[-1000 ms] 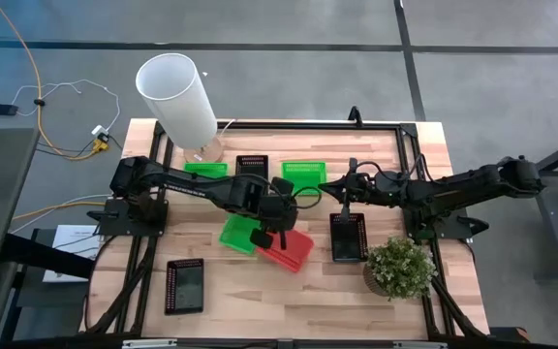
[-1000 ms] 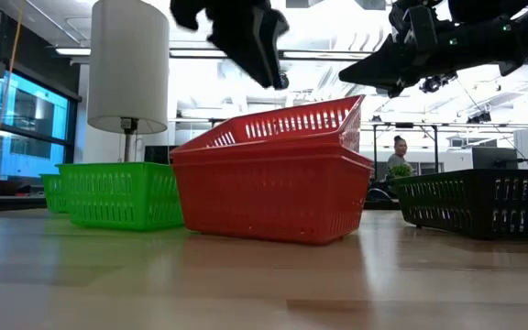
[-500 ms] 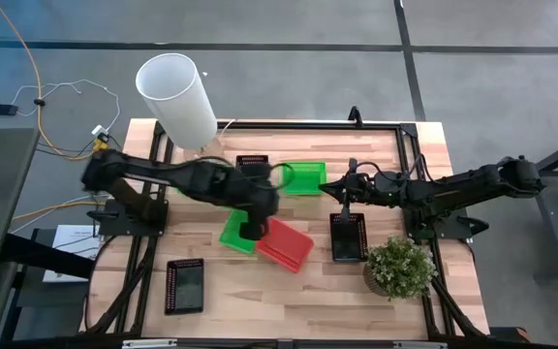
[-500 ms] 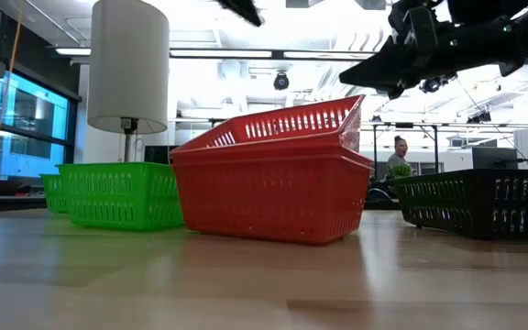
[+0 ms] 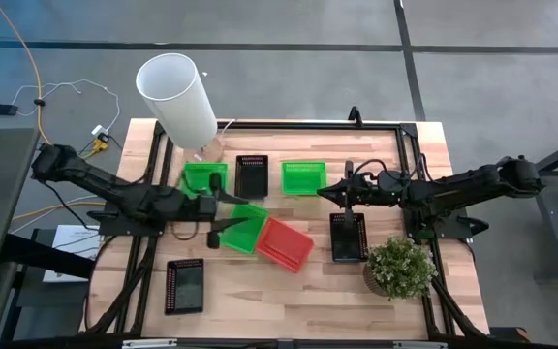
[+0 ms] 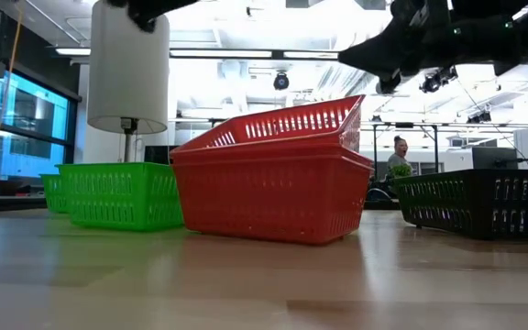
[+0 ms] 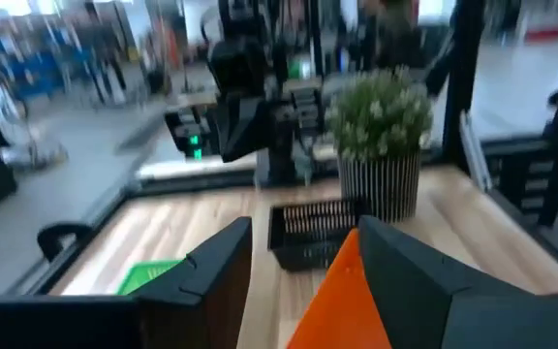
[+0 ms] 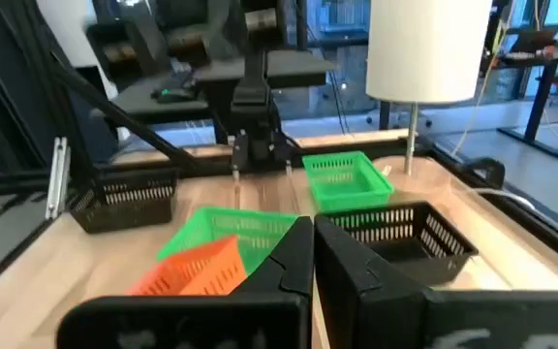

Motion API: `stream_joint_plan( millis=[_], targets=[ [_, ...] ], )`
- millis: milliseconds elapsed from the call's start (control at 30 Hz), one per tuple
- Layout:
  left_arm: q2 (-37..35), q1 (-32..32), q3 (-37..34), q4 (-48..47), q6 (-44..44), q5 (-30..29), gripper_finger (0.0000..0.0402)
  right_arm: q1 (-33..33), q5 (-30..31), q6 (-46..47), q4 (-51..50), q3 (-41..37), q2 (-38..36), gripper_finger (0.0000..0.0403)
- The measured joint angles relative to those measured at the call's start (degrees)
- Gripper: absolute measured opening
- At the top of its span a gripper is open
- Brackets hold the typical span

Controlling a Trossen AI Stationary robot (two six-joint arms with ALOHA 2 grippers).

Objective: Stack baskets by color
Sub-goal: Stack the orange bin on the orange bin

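Note:
Two red baskets (image 5: 284, 243) sit nested mid-table, and the upper one (image 6: 278, 124) lies tilted in the lower. Their far-left corner overlaps a green basket (image 5: 243, 227). Two more green baskets (image 5: 204, 176) (image 5: 304, 176) and a black basket (image 5: 251, 174) stand in the far row. Another black basket (image 5: 348, 236) stands right of centre, and a third black one (image 5: 184, 286) is at the near left. My left gripper (image 5: 227, 215) hovers open and level, left of the red stack. My right gripper (image 5: 330, 195) hangs shut above the table, just beyond the right black basket.
A tall white cylinder on a stand (image 5: 177, 97) rises at the far left corner. A potted green plant (image 5: 398, 269) stands near the right black basket. Bare wood lies along the near edge between the near-left black basket and the plant.
My left gripper has drawn back from above the red stack toward the table's left edge, tipping from pointing down to level and leaving the low view. The red baskets stay where they were, the upper one still tilted.

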Motion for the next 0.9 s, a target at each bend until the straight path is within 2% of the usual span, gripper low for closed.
stream_joint_plan(
  millis=[67,167,367,533,667,767,900],
  targets=[
    [-1.06,-0.74,-4.53,8.10,1.15,-0.88,0.0179,0.00,0.00,0.00,-0.02,0.00,0.05,0.0000],
    [-2.69,-1.08,-8.63,12.19,1.71,-3.05,0.0179,0.00,0.31,1.02,-0.22,0.02,0.48,0.0000],
    [-4.02,-1.06,-9.59,11.41,0.77,-6.40,0.0179,0.00,0.36,1.43,1.13,0.02,0.88,0.0000],
    [-4.05,-1.06,-9.57,11.31,0.79,-6.41,0.0179,0.48,-5.34,5.30,6.42,0.18,0.88,0.0001],
    [-4.03,-1.06,-9.57,11.14,0.80,-6.41,0.0179,3.41,-6.11,5.43,5.47,3.96,0.88,0.0017],
    [-4.03,-1.06,-9.57,11.23,1.95,-6.41,0.0179,6.68,-1.44,4.16,-4.92,10.11,0.88,0.0051],
    [-4.00,-1.06,-9.57,11.30,3.11,-6.80,0.0179,11.55,10.80,1.69,-23.76,20.15,2.17,0.0115]
  ],
)
